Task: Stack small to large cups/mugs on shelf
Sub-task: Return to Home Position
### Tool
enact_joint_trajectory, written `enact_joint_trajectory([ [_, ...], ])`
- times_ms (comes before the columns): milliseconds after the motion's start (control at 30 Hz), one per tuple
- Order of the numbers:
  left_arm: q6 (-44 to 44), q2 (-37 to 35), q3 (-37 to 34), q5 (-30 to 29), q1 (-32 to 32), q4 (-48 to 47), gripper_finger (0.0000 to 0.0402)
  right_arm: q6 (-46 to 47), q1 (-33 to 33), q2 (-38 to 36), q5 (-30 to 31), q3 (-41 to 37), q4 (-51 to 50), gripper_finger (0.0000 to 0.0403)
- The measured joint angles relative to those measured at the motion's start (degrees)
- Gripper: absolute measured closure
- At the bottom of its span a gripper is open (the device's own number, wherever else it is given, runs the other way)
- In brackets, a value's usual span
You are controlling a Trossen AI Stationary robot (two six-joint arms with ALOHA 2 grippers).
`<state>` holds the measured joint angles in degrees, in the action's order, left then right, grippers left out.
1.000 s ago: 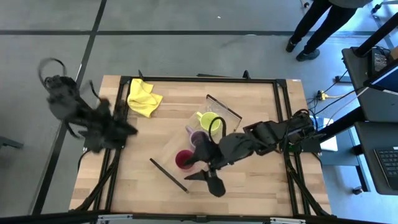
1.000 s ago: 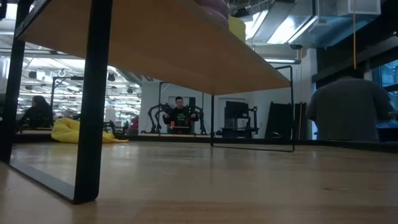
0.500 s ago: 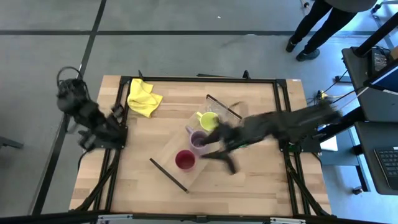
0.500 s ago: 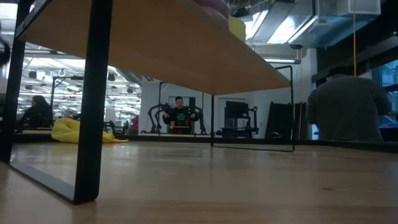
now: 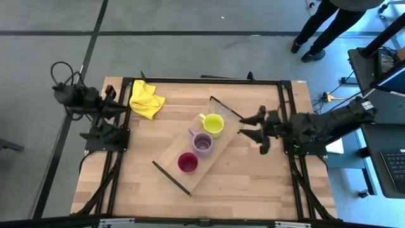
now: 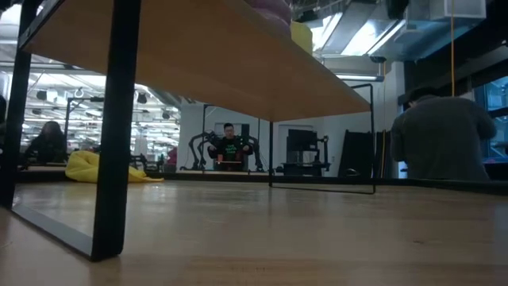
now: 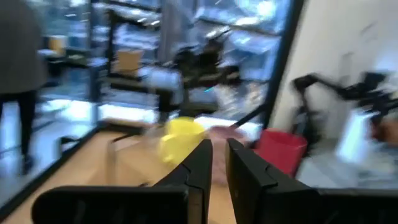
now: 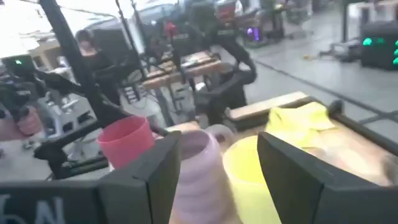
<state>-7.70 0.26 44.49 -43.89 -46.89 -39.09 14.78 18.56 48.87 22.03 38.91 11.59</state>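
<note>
The light-wood shelf point(image 5: 218, 147) lies slantwise mid-table and stands on thin dark legs point(image 6: 111, 159). Three cups stand upright on it in a row. The dark red tumbler point(image 5: 188, 163) is at its near end, the lilac mug point(image 5: 202, 143) in the middle, and the lime-yellow mug point(image 5: 213, 125) toward its far end. My right gripper point(image 5: 255, 135) is open and empty, to the right of the shelf's far end. In its wrist view the cups show between its fingers point(image 8: 217, 180). My left gripper point(image 5: 122, 109) is shut and empty at the table's left edge; it also shows in its wrist view point(image 7: 219, 163).
A yellow cloth point(image 5: 145, 98) lies crumpled at the table's far left corner. Dark frame rails point(image 5: 209, 81) run along the table's edges. A person point(image 5: 323, 25) stands beyond the far right corner. People and other robot stations show in the room behind point(image 6: 228, 147).
My right gripper has pulled away from the red tumbler at the shelf's near end, going toward the table's right and far edges. My left arm has drawn back toward the table's left and far edges. The three cups have stayed in place on the shelf.
</note>
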Motion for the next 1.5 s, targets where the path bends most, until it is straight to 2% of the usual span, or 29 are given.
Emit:
enact_joint_trajectory([
  [67, -0.3, 0.0, -0.2, -3.5, 0.1, -1.9, 0.0362, 0.5, 0.3, -2.1, 2.8, -3.8, 7.7, 0.0191],
  [133, -0.7, 0.0, 0.1, -4.9, 0.5, -1.6, 0.0362, -4.8, 0.2, -3.2, 3.2, -8.7, 17.7, 0.0191],
  [267, -0.7, 0.0, -1.3, -5.5, 0.7, -0.2, 0.0362, -14.1, -1.9, -4.2, -5.5, -18.8, 35.5, 0.0191],
  [333, 0.4, 0.0, -2.9, -7.8, 0.8, 3.7, 0.0362, -12.9, -3.3, -5.2, -8.8, -23.7, 44.7, 0.0191],
  [533, 9.4, 0.0, -8.8, -9.9, 0.9, 16.6, 0.0362, -9.0, -6.0, -6.5, -12.2, -38.4, 63.3, 0.0191],
  [633, 6.8, 0.0, -11.4, -11.1, 0.9, 17.1, 0.0362, -12.4, -6.1, -7.4, -11.1, -38.2, 60.2, 0.0191],
  [733, 5.0, 0.1, -12.0, -11.0, 0.9, 18.1, 0.0362, -13.0, -6.3, -8.1, -6.8, -38.5, 59.3, 0.0191],
  [800, 7.5, 0.1, -10.6, -8.1, 0.9, 20.9, 0.0362, -11.9, -6.4, -8.6, -4.5, -38.5, 57.7, 0.0191],
  [933, 10.7, 0.0, -8.0, 1.0, 0.9, 23.4, 0.0363, -10.6, -6.4, -8.6, -3.7, -38.5, 56.6, 0.0191],
  [1000, 9.6, 0.0, -8.1, 2.0, 0.9, 22.6, 0.0363, -10.6, -6.4, -8.7, -3.7, -38.5, 56.6, 0.0191],
  [1100, 7.8, 0.0, -10.4, 0.7, 0.9, 23.4, 0.0363, -10.7, -6.4, -8.6, -3.7, -38.5, 56.5, 0.0191],
  [1167, 8.3, 0.1, -13.7, -0.6, 0.9, 28.3, 0.0363, -10.5, -6.4, -8.6, -3.7, -38.5, 56.5, 0.0191],
  [1367, 15.9, 0.1, -26.4, -0.1, 0.9, 51.2, 0.0363, -10.4, -6.4, -8.6, -3.7, -38.5, 57.7, 0.0191],
  [1500, 17.5, 0.1, -34.6, 6.0, 0.9, 66.0, 0.0363, -8.0, -6.4, -8.6, -3.7, -38.5, 57.8, 0.0191],
])
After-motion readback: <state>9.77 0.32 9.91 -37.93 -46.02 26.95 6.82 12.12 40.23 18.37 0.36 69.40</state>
